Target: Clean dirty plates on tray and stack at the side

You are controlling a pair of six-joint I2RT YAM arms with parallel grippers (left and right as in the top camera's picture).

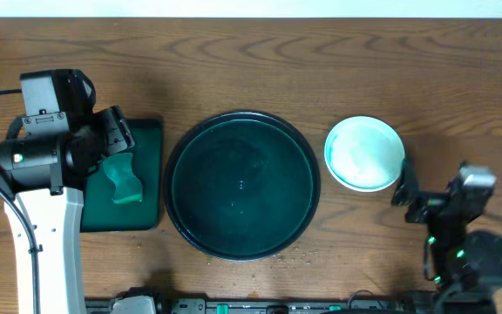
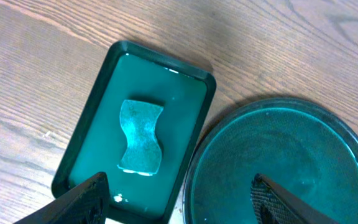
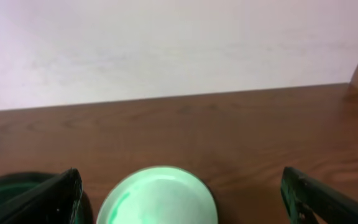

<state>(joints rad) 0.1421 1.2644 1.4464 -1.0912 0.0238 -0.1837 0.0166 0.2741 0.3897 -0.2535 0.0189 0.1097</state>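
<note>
The large round black-green tray point(image 1: 241, 185) lies in the middle of the table with nothing on it; it also shows in the left wrist view point(image 2: 291, 155) and at the lower left of the right wrist view point(image 3: 5, 186). A white plate with a teal tint point(image 1: 364, 153) sits on the table right of the tray, possibly on top of others; I cannot tell how many. It shows in the right wrist view point(image 3: 157, 196) too. My right gripper point(image 1: 405, 187) point(image 3: 180, 180) is open and empty, just right of the plate. My left gripper point(image 1: 118, 139) point(image 2: 178, 186) is open and empty.
A small rectangular dark-green tray point(image 1: 149, 139) point(image 2: 185, 106) lies left of the round tray with a teal sponge point(image 1: 125, 179) point(image 2: 140, 137) in it. My left gripper hovers over this tray's edge. A pale wall point(image 3: 166, 43) stands behind the table.
</note>
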